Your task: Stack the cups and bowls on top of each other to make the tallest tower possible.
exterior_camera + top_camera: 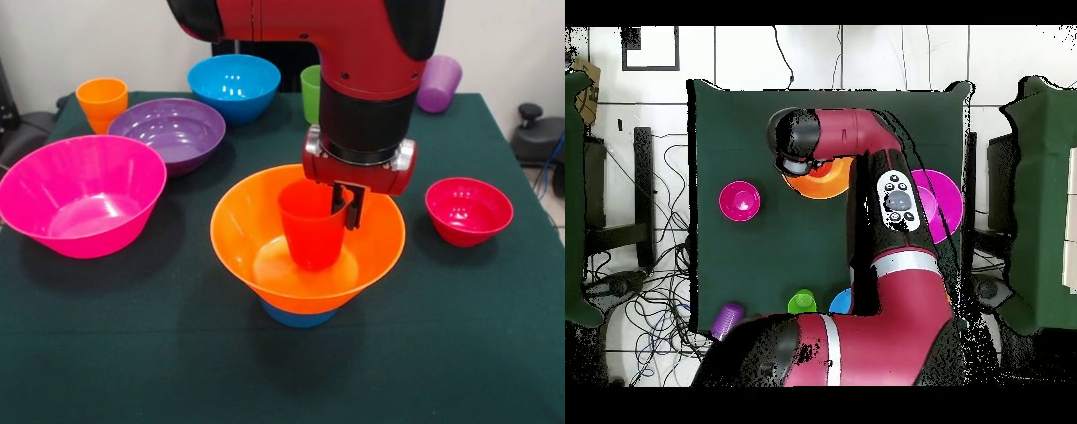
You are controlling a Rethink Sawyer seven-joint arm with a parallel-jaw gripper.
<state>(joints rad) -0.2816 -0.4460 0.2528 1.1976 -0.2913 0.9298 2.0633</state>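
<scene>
- My arm (371, 53) is coming straight down from the top of the front view, wrist vertical, the black cuff and red wrist block sitting right over the tower (307, 256).
- My claw (344, 205) is reaching into the large orange bowl (243, 234), its dark fingers (353, 208) dipping at the right rim of the red-orange cup (311, 225).
- The fingers are drawn in narrow at that rim; one seems to be inside the cup wall, but I cannot tell whether they are actually pinching it.
- The cup is standing upright inside the orange bowl, its base down on the bowl's floor.
- The orange bowl is sitting on the small light-blue bowl (298, 316), which is only peeking out beneath it.
- From overhead, my arm (895, 200) is sweeping up from the base and bending across the table, the wrist covering most of the orange bowl (823, 183).
- Around the tower in the front view: the large pink bowl (81, 194) and medium purple bowl (169, 131) on the picture's left, the yellow-orange cup (101, 102) behind them.
- The medium blue bowl (234, 86), green cup (310, 93) and purple cup (439, 84) are lining the far edge of the green table (132, 353).
- The small red bowl (468, 210) is sitting alone on the picture's right, well apart from the tower.
</scene>
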